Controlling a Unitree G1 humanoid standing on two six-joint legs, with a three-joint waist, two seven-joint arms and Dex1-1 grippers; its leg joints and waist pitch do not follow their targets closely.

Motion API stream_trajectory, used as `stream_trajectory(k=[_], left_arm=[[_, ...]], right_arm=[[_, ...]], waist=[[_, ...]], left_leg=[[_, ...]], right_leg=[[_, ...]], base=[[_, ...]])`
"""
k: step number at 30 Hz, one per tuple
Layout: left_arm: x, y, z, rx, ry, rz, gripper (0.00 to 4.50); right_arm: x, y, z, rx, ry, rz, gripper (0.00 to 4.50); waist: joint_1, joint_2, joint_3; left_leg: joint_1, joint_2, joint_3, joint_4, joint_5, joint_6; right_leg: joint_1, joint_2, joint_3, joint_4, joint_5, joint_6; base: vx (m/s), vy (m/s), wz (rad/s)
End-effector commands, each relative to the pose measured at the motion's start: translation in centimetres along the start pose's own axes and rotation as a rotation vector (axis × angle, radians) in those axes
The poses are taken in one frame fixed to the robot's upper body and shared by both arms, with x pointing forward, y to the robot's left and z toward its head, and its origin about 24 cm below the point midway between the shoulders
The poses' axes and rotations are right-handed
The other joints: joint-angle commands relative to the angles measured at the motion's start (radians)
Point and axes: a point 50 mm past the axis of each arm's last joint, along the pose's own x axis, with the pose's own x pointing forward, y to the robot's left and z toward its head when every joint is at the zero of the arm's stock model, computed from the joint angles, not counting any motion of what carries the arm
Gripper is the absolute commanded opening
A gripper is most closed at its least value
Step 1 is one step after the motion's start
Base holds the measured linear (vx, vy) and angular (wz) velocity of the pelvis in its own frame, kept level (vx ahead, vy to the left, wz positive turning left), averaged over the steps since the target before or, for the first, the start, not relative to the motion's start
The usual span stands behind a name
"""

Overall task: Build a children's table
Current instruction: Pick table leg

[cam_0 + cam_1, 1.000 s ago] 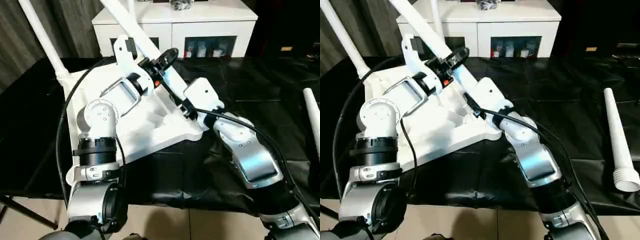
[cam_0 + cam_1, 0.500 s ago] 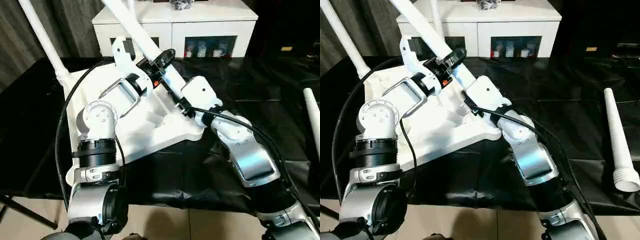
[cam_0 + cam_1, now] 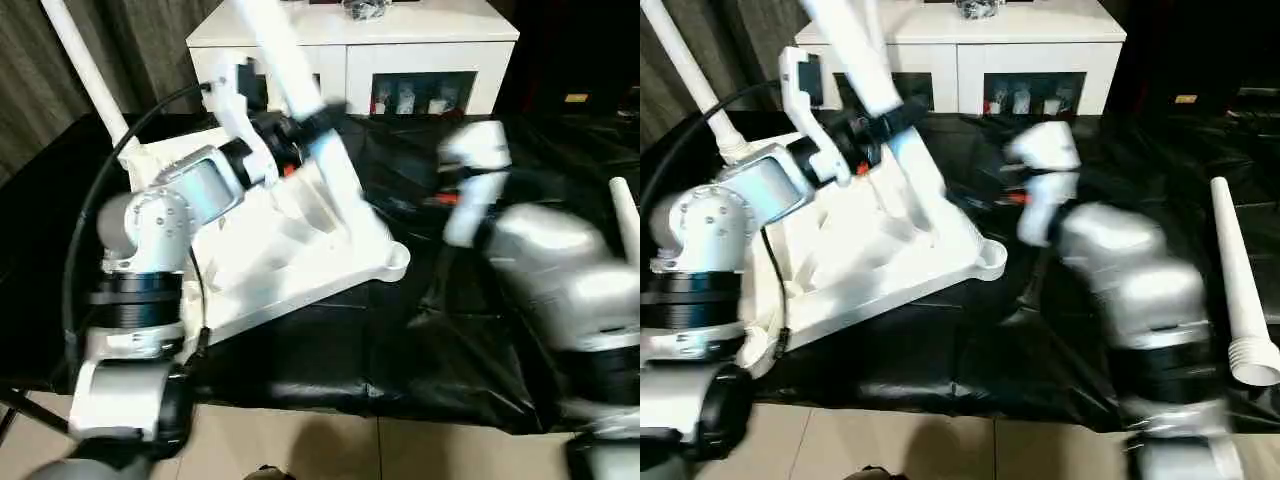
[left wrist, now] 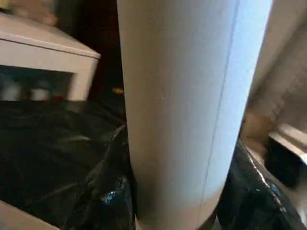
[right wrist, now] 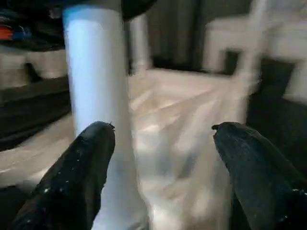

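Children's table (image 3: 300, 250) lies upside down on black sheeting (image 3: 420, 330), white cabinet (image 3: 400, 40) at the far side. Left gripper (image 3: 300, 130) grasps an upright leg (image 4: 182, 105). Right gripper (image 5: 158, 158) released, to the right; loose leg (image 3: 1237, 290) far right.

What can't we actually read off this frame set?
- Right pincer: fingers apart in its wrist view; in the head views the arm is motion-blurred, so its place relative to the tabletop is unclear.
- Leg in the left pincer: whether its foot is seated in the socket; the joint is blurred.
- Tops of the standing legs: cut off by the upper edge in the head views.
- Loose leg: partly cut by the right edge in the left eye view.
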Motion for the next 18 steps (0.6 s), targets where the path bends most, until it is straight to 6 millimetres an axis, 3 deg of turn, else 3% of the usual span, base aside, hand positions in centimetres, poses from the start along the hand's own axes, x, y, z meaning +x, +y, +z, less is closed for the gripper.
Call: stream_trajectory(k=[1,5,13,14,18], left_arm=[[0.4,-1.4,0.2,0.042,0.049,-0.120,1.79],[0.7,-1.9,0.1,0.056,0.081,-0.170,1.79],[1.3,-3.0,0.2,0.047,0.096,-0.276,1.79],[1.3,-3.0,0.2,0.052,0.098,-0.285,1.79],[1.2,-3.1,0.2,0.061,0.102,-0.298,1.79]], right_arm=[[-0.2,0.8,0.5,0.083,0.006,0.179,4.01],[-0.3,1.0,0.7,0.123,0.014,0.257,4.35],[0.3,1.9,-0.6,0.112,0.197,0.380,4.35],[0.4,1.8,-1.0,0.105,0.228,0.372,4.07],[0.7,1.5,-1.8,0.103,0.277,0.346,3.81]], waist=[[0.004,-0.031,-0.075],[0.008,-0.031,-0.076],[0.018,-0.035,-0.078],[0.020,-0.036,-0.078],[0.025,-0.036,-0.078]], left_leg=[[0.036,0.048,-0.021,-0.063,-0.107,0.047],[0.035,0.048,-0.020,-0.059,-0.080,0.060],[0.038,0.050,-0.018,-0.056,-0.070,0.054],[0.038,0.051,-0.019,-0.056,-0.068,0.054],[0.038,0.051,-0.018,-0.056,-0.073,0.045]], right_leg=[[0.041,-0.076,0.037,-0.072,0.017,-0.258],[0.038,-0.077,0.035,-0.068,0.018,-0.268],[0.036,-0.078,0.035,-0.066,0.012,-0.277],[0.035,-0.077,0.035,-0.065,0.014,-0.276],[0.034,-0.078,0.036,-0.065,0.003,-0.276]], base=[[0.000,0.000,0.00],[0.000,0.000,0.00],[0.000,0.000,0.00],[0.000,0.000,0.00],[0.000,0.000,0.00]])
